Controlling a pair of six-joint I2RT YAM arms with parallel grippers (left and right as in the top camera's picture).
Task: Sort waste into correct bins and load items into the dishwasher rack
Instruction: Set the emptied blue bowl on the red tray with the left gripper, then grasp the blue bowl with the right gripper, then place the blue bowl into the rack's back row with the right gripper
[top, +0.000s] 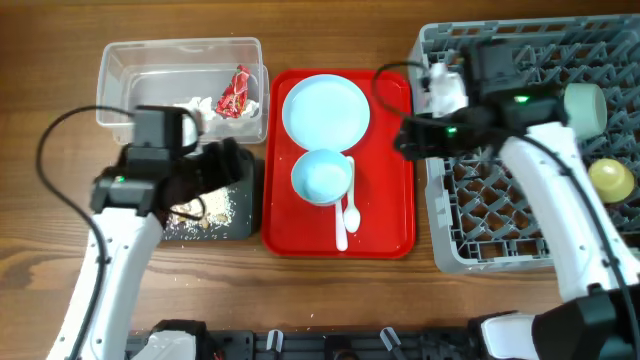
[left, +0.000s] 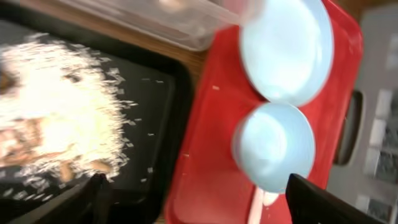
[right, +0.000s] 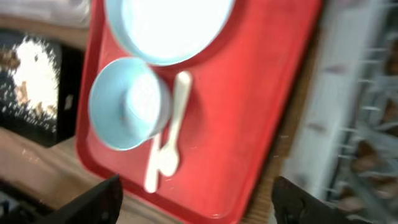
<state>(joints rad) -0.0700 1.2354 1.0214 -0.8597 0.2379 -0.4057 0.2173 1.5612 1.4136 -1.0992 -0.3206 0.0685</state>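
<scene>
Overhead view: the blue bowl (top: 322, 177) and the plate (top: 325, 110) sit on the red tray (top: 385, 220) in the middle of the worktop (top: 30, 300). The white spoon (top: 350, 212) lies just right of the bowl, its long axis along the tray's long side. My left fingers (top: 228, 165) hang over the black tray (top: 245, 225) of scraps (top: 205, 212). My right fingers (top: 405, 137) hang between the red tray and the rack (top: 460, 200). Both are about equally near the bowl, but I judge the right arm better placed, since the rack is on its side. The wrapper (top: 236, 92) and napkin (top: 198, 105) lie in the clear tub (top: 120, 70).

Left wrist view: the left fingers (left: 329, 202) are spread wide and hold nothing. The bowl (left: 273, 146) lies ahead and right of centre, and the scraps (left: 56, 118) are off to the left.

Right wrist view: the right fingers (right: 87, 202) are also spread wide and empty. The bowl (right: 127, 102) lies ahead and left. The spoon (right: 173, 124) lies ahead and just left of centre, its length running across the line that joins the two fingers, so closing them would take the handle crosswise.
</scene>
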